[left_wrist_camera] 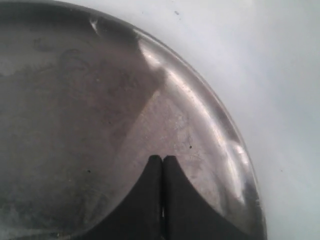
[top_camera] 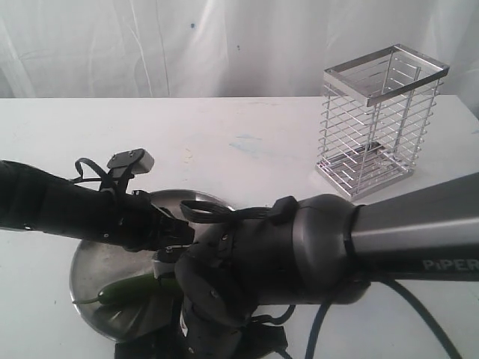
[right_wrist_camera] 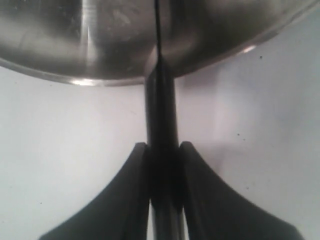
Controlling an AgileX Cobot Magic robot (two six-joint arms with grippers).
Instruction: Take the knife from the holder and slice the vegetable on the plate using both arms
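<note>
Right wrist view shows the right gripper [right_wrist_camera: 162,150] closed on the black handle of the knife [right_wrist_camera: 161,115], one finger pressed to each side of it. The handle runs straight out from between the fingers, and the thin dark blade reaches on over the raised rim of the plate [right_wrist_camera: 60,75], edge-on to the camera, so it reads as a narrow line above the brushed steel. The white table [right_wrist_camera: 60,150] lies under the handle and fingers.

In the left wrist view the left gripper [left_wrist_camera: 163,161] has its two black fingers brought fully together with nothing visible between them. The tips hang over the inside of the plate [left_wrist_camera: 200,110], near its curved rim, with white table [left_wrist_camera: 280,75] beyond.

In the exterior view both arms crowd over the plate [top_camera: 86,258], the left arm [top_camera: 52,202] coming in from the left and the right arm [top_camera: 404,232] from the right; the right arm's bulk hides its gripper and the knife. The vegetable [top_camera: 131,289] lies on the plate's near left part, its thin stem pointing left toward the rim and its other end hidden behind the right arm. The holder [top_camera: 378,120] stands upright on the table well apart from the plate, at the far right, and a small dark thing shows low inside its wire walls.
</note>
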